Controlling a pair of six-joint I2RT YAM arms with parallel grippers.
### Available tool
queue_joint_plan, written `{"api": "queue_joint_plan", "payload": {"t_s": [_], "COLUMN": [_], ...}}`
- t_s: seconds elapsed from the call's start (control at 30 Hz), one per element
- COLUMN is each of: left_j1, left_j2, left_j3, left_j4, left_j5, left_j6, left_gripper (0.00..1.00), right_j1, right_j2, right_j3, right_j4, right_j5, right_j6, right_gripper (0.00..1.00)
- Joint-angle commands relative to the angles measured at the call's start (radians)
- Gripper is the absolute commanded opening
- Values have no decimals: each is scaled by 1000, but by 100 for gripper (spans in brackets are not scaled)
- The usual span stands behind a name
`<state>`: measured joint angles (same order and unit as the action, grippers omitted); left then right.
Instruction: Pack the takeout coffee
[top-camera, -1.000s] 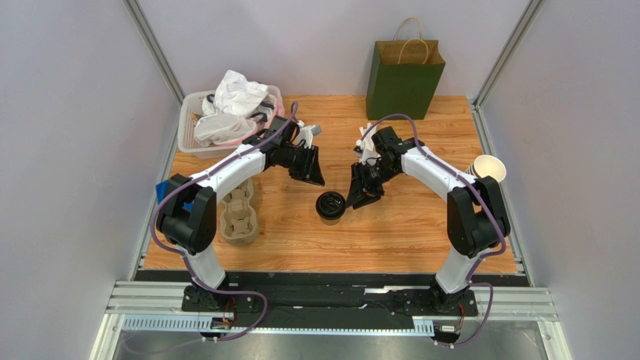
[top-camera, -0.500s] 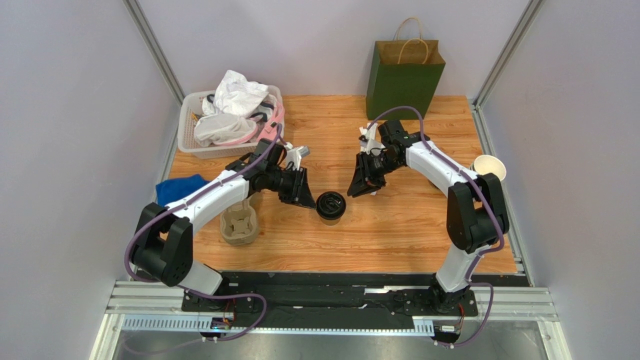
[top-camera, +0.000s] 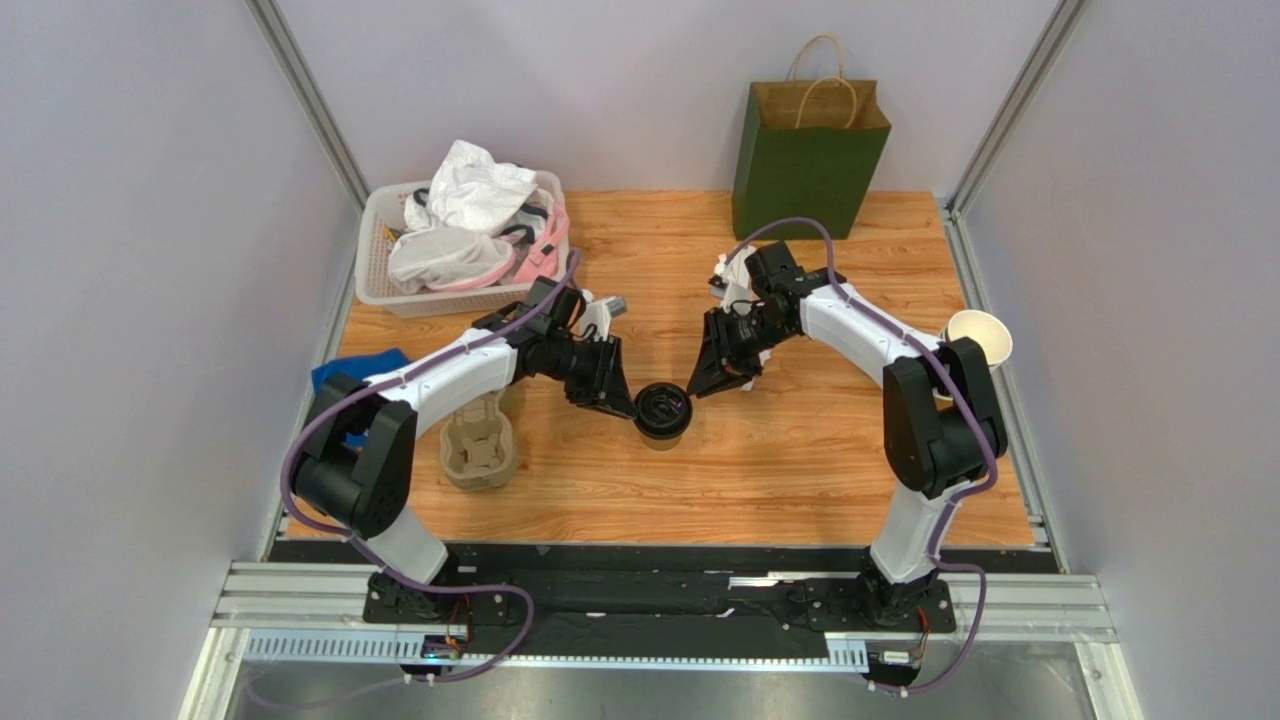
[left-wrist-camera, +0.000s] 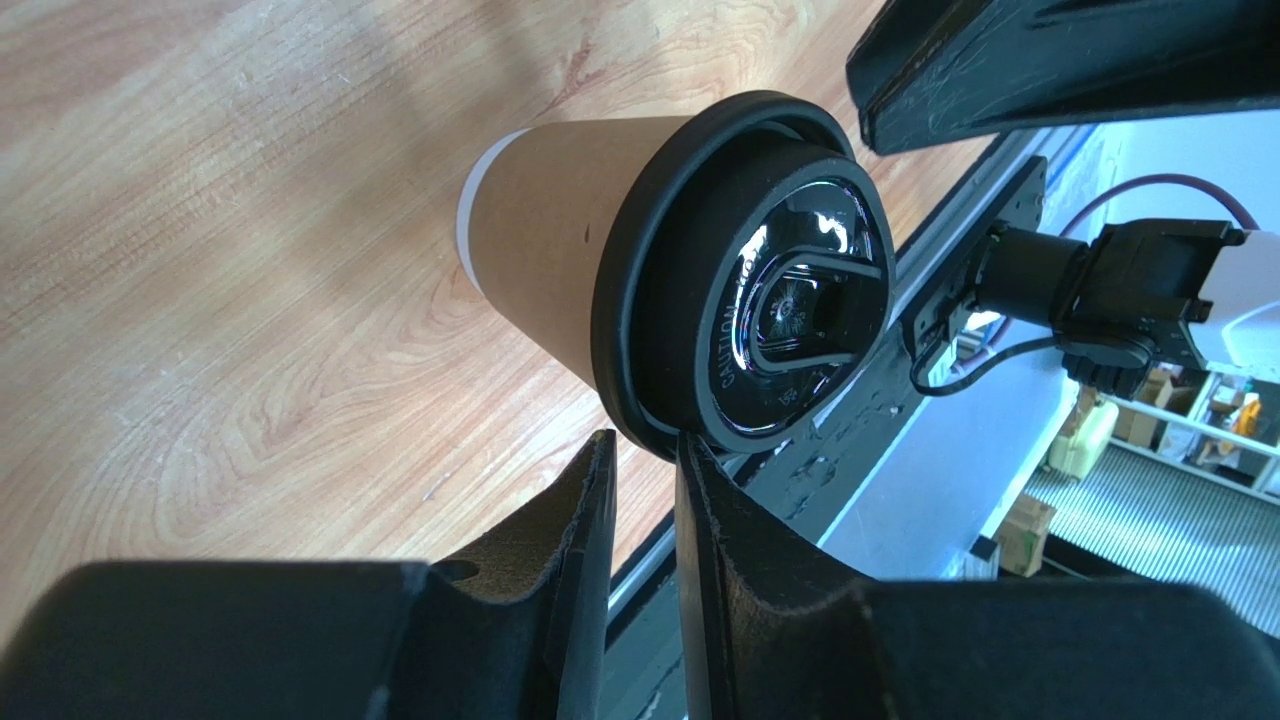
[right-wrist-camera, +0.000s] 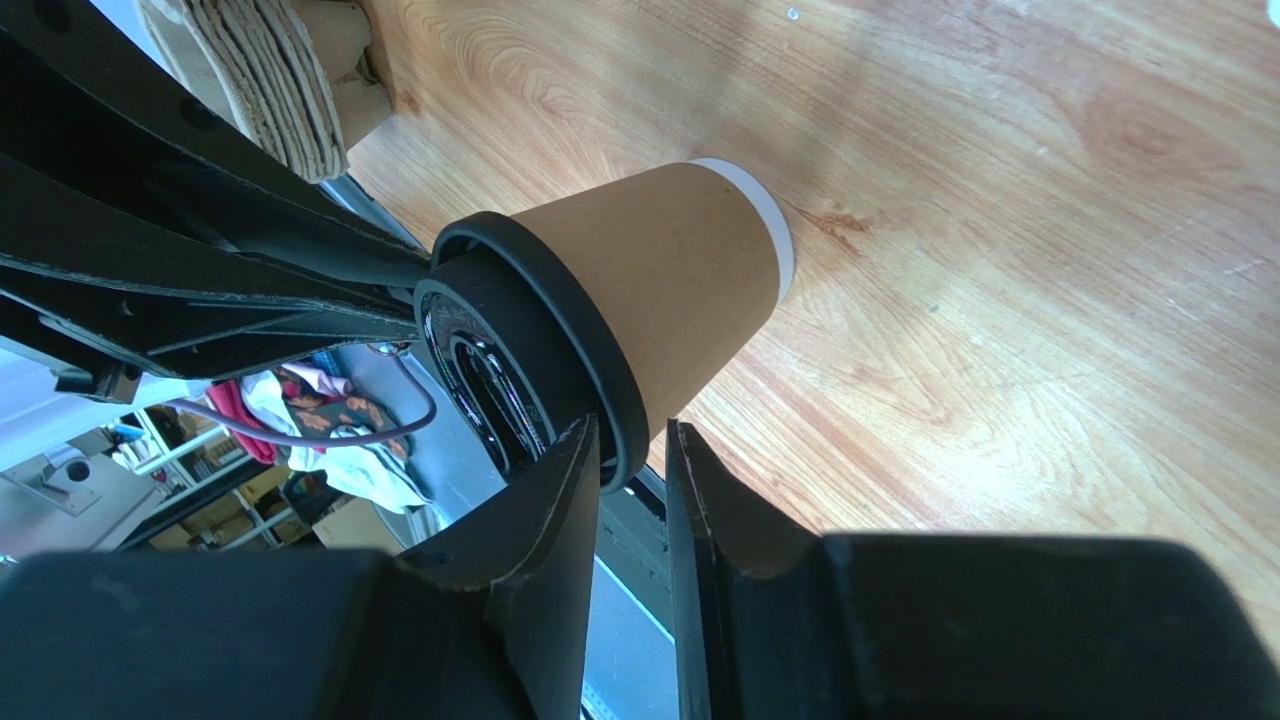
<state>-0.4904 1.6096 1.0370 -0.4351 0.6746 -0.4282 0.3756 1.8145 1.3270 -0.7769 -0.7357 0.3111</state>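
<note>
The takeout coffee (top-camera: 661, 411) stands upright with its black lid on, near the middle of the table (top-camera: 781, 468). At its 9 o'clock the left gripper (top-camera: 616, 399) meets the lid, jaws drawn narrow, the rim's edge just at the slit; whether it is pinched I cannot tell. At its 2 o'clock the right gripper (top-camera: 703, 381) is nearly closed, fingertips astride the lid's rim and closing on it. Cup carriers (top-camera: 478, 444) lie farther out at 9 o'clock, a green paper bag (top-camera: 809, 173) at 1.
</note>
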Motion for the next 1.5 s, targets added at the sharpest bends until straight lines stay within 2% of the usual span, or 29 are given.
{"api": "queue_joint_plan", "payload": {"t_s": [0.0, 0.23, 0.4, 0.77, 1.47], "left_j1": [-4, -4, -4, -5, -36], "left_j2": [13, 27, 39, 88, 233], "left_j3": [38, 43, 43, 44, 107], "left_j4": [22, 18, 19, -17, -117], "left_j5": [-1, -10, -21, -70, -228], "left_j6": [9, 16, 22, 48, 59], "left_gripper": [29, 26, 19, 16, 6], "right_j1": [17, 19, 22, 22, 23], "right_j2": [11, 14, 22, 46, 115], "right_j3": [-11, -37, -48, -63, -87], "right_j4": [42, 45, 45, 24, 34], "right_j5": [-19, 4, 24, 74, 91], "right_j6": [10, 0, -4, -24, -35], "right_gripper": [26, 23, 14, 0, 0]}}
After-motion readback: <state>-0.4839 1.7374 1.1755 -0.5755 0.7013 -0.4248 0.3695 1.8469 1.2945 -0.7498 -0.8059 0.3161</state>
